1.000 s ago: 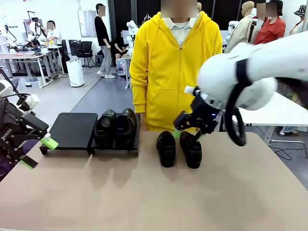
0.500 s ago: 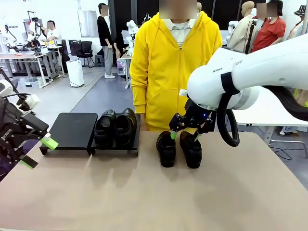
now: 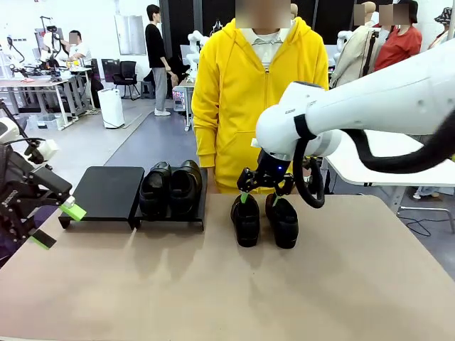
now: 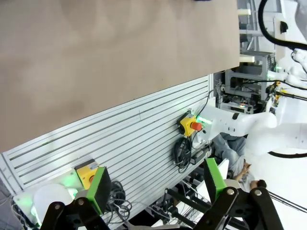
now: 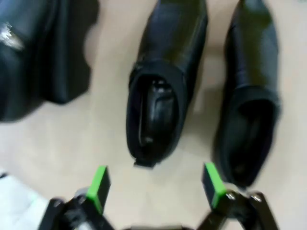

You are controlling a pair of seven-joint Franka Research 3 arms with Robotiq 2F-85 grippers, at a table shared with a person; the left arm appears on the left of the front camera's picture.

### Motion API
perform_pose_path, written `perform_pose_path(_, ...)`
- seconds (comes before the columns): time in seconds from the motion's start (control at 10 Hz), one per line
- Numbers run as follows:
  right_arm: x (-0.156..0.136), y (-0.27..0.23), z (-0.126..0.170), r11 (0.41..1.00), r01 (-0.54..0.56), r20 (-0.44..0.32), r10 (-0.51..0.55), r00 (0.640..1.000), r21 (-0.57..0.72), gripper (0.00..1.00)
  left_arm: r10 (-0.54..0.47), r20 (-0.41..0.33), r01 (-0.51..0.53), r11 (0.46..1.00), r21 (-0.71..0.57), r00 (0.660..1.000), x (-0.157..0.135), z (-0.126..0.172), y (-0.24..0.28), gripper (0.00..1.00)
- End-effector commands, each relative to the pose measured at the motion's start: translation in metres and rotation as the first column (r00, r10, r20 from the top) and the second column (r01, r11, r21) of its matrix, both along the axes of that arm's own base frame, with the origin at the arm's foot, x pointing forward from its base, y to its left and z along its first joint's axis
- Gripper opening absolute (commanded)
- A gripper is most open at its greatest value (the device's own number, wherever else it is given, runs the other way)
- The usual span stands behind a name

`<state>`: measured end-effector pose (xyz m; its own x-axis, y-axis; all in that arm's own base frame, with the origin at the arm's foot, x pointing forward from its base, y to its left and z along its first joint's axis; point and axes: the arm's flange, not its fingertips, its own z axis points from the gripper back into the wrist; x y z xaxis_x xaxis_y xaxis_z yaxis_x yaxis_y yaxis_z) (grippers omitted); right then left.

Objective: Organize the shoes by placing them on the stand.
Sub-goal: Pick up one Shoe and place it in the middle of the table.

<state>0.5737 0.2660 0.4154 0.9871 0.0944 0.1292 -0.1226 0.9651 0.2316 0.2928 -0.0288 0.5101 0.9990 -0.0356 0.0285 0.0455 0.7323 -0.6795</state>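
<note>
- Table (image 3: 213, 284): tan top. It carries the stand and a loose pair of shoes.
- Person (image 3: 256, 106): yellow hooded jacket, standing at the far edge, directly behind the loose pair.
- Stand (image 3: 106, 190): black, on the far left part of the table. Left section bare, right section occupied.
- Racked shoes (image 3: 170, 186): two black loafers, side by side on the stand's right section.
- Loose shoes (image 3: 264, 222): two black loafers side by side on the table top, just right of the stand, toes toward the person.
- My right gripper (image 3: 259, 199): jaws wide apart, holding nothing. It hangs just above the heel ends of the loose shoes. In the right wrist view (image 5: 156, 184) one heel opening lies between my pads (image 5: 99, 184); the other shoe sits beside the opposite pad. No contact is visible.
- My left gripper (image 3: 57, 225): jaws wide apart, empty, well above the table's left edge. In the left wrist view (image 4: 156, 184) it touches nothing.
</note>
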Motion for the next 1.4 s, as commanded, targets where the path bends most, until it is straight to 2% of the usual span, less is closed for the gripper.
perform_pose_path(0.0, 0.024, 0.021, -0.001, 0.994, 0.086, -0.075, -0.091, 0.993, -0.065, 1.0, 0.012, -0.008, -0.012, 1.0, -0.02, 1.0, 0.001, 0.002, -0.001, 1.0)
perform_pose_path(0.2, 0.036, 0.024, -0.023, 0.986, 0.14, -0.127, -0.15, 0.981, -0.085, 1.0, 0.012, -0.008, -0.012, 1.0, -0.02, 1.0, 0.001, 0.002, -0.001, 1.0)
perform_pose_path(0.4, 0.047, 0.024, -0.04, 0.964, 0.238, -0.136, -0.253, 0.958, -0.116, 1.0, 0.012, -0.008, -0.012, 1.0, -0.02, 1.0, 0.001, 0.002, -0.001, 1.0)
perform_pose_path(0.7, 0.056, 0.018, -0.055, 0.95, 0.281, -0.17, -0.302, 0.938, -0.138, 1.0, 0.012, -0.008, -0.012, 1.0, -0.02, 1.0, 0.001, 0.002, -0.001, 1.0)
perform_pose_path(1.0, 0.059, 0.018, -0.063, 0.953, 0.264, -0.192, -0.289, 0.938, -0.147, 1.0, 0.012, -0.008, -0.012, 1.0, -0.02, 1.0, 0.001, 0.002, -0.001, 1.0)
perform_pose_path(1.1, 0.06, 0.019, -0.064, 0.956, 0.253, -0.195, -0.279, 0.94, -0.146, 0.4, 0.012, -0.008, -0.012, 1.0, -0.02, 1.0, 0.001, 0.002, -0.001, 1.0)
perform_pose_path(1.2, 0.06, 0.019, -0.063, 0.957, 0.254, -0.197, -0.279, 0.94, -0.143, 0.0, 0.012, -0.008, -0.012, 1.0, -0.02, 1.0, 0.001, 0.002, -0.001, 1.0)
perform_pose_path(1.3, 0.059, 0.018, -0.063, 0.957, 0.253, -0.193, -0.278, 0.941, -0.142, 0.0, 0.012, -0.008, -0.012, 1.0, -0.02, 1.0, 0.001, 0.002, -0.001, 1.0)
